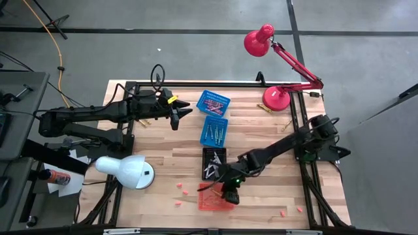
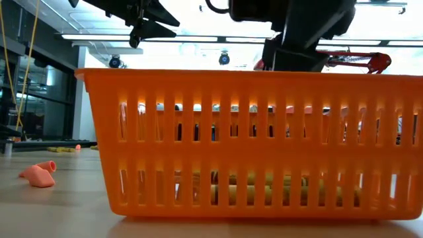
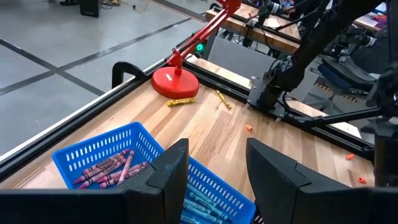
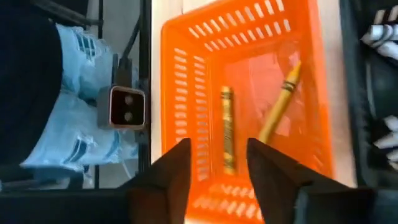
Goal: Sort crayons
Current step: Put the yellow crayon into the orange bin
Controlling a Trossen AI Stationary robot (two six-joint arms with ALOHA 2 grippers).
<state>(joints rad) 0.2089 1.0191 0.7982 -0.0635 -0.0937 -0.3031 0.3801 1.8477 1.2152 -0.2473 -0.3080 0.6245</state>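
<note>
An orange basket point(image 1: 212, 201) stands near the table's front edge, with two yellow-orange crayons point(image 4: 227, 127) point(image 4: 280, 99) lying on its floor. My right gripper point(image 4: 217, 171) hovers open just above it point(image 1: 230, 194), with nothing between its fingers. Toward the far side are a black basket point(image 1: 213, 162) with grey crayons, a blue basket point(image 1: 214, 129) with blue crayons and another blue basket point(image 3: 102, 163) with pink-red crayons. My left gripper point(image 3: 214, 177) waits open at the far left point(image 1: 181, 111), above the table beside the blue baskets. Loose yellow crayons point(image 3: 180, 101) lie by the red lamp's base.
A red desk lamp point(image 1: 277, 98) stands at the far right and a white lamp point(image 1: 127, 171) at the near left. Small pink bits point(image 1: 179, 187) point(image 1: 282, 213) lie on the wood near the front. A person in light jeans point(image 4: 68, 112) stands past the table's near edge.
</note>
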